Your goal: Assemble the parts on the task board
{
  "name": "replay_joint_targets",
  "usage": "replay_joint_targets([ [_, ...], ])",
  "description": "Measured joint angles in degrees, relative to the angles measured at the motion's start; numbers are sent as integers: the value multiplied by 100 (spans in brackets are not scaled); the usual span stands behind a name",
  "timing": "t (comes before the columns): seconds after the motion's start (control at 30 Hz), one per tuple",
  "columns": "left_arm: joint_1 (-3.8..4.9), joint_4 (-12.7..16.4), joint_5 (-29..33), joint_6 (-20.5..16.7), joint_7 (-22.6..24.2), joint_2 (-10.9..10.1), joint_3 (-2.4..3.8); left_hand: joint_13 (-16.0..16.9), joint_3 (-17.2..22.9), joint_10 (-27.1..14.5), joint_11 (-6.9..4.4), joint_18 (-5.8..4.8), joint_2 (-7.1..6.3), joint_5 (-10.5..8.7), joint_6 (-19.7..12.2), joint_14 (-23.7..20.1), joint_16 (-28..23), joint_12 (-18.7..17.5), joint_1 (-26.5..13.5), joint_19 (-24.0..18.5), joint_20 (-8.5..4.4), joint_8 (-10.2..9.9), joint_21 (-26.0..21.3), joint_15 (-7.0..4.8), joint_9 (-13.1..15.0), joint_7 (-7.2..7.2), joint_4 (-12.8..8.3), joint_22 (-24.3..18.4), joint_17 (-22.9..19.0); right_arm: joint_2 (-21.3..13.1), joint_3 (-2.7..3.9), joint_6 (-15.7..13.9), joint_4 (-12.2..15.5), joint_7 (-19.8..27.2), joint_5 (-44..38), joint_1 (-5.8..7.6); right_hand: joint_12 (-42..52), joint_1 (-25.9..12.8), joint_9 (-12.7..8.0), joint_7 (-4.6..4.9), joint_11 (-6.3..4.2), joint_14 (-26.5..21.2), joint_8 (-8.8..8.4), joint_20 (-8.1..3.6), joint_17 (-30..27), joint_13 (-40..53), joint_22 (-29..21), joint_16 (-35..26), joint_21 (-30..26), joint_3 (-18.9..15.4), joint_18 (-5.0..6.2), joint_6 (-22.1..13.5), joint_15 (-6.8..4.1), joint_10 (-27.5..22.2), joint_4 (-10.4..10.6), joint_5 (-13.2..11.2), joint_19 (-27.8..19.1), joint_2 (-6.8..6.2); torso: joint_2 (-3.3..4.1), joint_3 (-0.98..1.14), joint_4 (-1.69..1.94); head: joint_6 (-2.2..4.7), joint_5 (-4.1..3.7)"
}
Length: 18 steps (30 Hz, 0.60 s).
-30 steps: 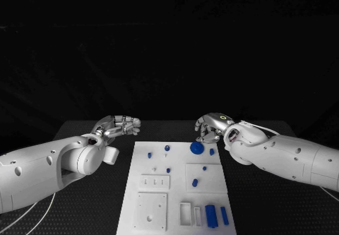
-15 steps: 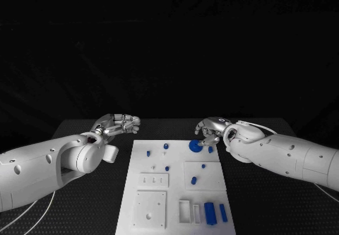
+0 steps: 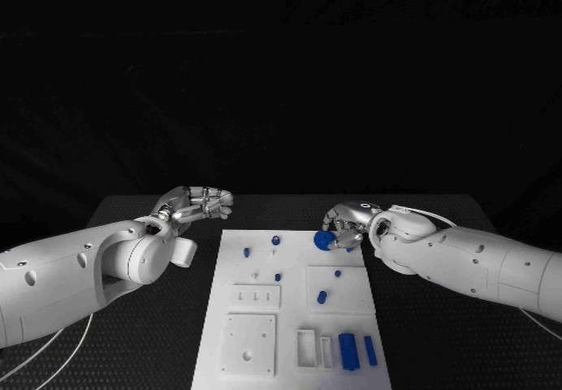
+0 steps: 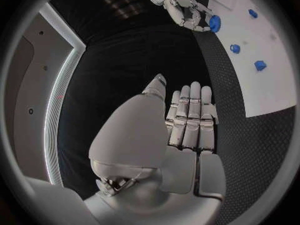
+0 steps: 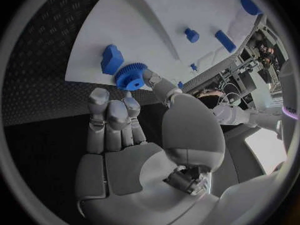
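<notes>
Head view — blue gear (image 3: 325, 239) touching right hand (image 3: 346, 222)

Black table (image 3: 153, 341) with a fine dotted, textured surface, spanning the lower half of the head view. At its centre, lying flat on it, a long white rectangular task board (image 3: 293, 313), running from the 12 o'clock end of the table towards the 6 o'clock edge. On the board, small blue plastic parts: a round blue toothed gear (image 3: 325, 239) at the 1 o'clock corner, small blue pegs (image 3: 275, 240) across the 12 o'clock end, an oval blue piece (image 3: 322, 297) near the middle, and two flat-lying blue rectangular blocks (image 3: 348, 352) at 5 o'clock beside white slotted holders (image 3: 308, 350). Bare dotted black surface at 3 and 9 o'clock of the board.
</notes>
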Motion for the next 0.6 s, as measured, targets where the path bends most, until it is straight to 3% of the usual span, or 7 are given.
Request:
replay_joint_targets([
  [0.6, 0, -8, -2, 11, -2, 10, 0, 0, 0, 0, 0, 0, 0, 0, 0, 0, -22, 0, 0, 0, 0, 0, 0, 0, -5, 0, 0, 4, 4, 114, 5, 57, -144, 72, -7, -31, 49, -15, 30, -47, 2, 1, 1, -16, 63, 6, 0, 0, 39, 49, -19, 47, 1, 1, 49, 0, -24, 76, -3, 0, 0, -38, 25],
])
